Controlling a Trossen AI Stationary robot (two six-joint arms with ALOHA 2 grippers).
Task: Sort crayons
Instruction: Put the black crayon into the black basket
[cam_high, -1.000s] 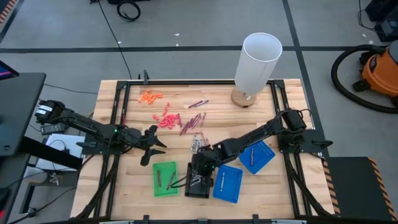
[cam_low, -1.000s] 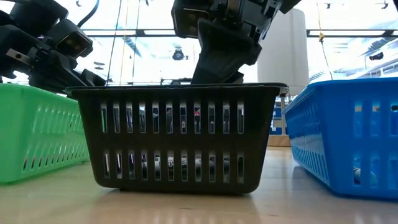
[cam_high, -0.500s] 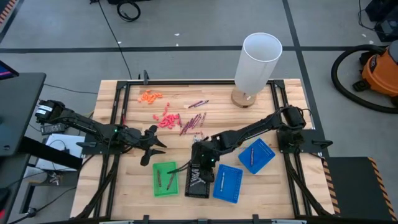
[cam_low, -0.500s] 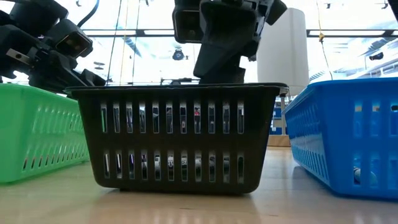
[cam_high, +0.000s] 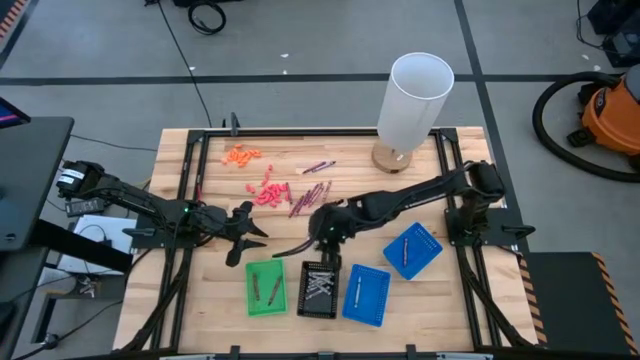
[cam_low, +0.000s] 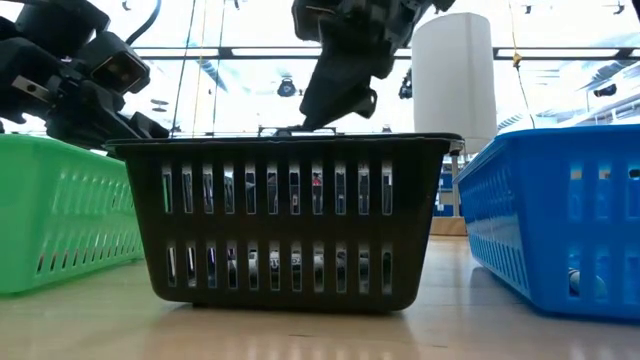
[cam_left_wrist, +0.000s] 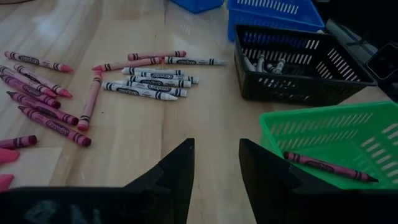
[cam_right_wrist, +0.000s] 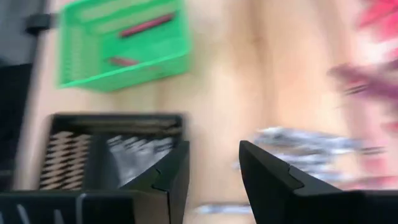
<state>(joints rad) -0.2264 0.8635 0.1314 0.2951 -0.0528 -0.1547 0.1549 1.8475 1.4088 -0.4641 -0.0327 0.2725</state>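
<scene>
A: Where are the thin wax crayons (cam_left_wrist: 152, 81) found?

B: A loose cluster of silvery grey and dark red sticks is seen lying flat on the wooden slatted desk (cam_high: 210, 300), between the coral-pink stubby bits (cam_high: 268, 193) and the trays; several grey ones are held in the black slotted plastic tray (cam_high: 318, 290); two dark red ones are seen in the green slotted plastic tray (cam_high: 264, 288); one stick is seen in each of the two blue slotted plastic trays (cam_high: 366, 294).

A: How is the right claw (cam_high: 322, 232) placed?

B: It is held above the desk just beyond the black tray, over the grey cluster; its fingers (cam_right_wrist: 174, 171) are parted partway and nothing is gripped between them.

A: And the left claw (cam_high: 250, 234)?

B: It is held above bare desk, near the green tray's far end; its fingers (cam_left_wrist: 177, 171) are spread with a clear gap, and nothing is held.

A: What else is noted?

B: A tall white plastic cylinder (cam_high: 412, 103) is stood at the far edge of the desk; stubby orange bits (cam_high: 241, 154) are scattered near the far left corner.
</scene>
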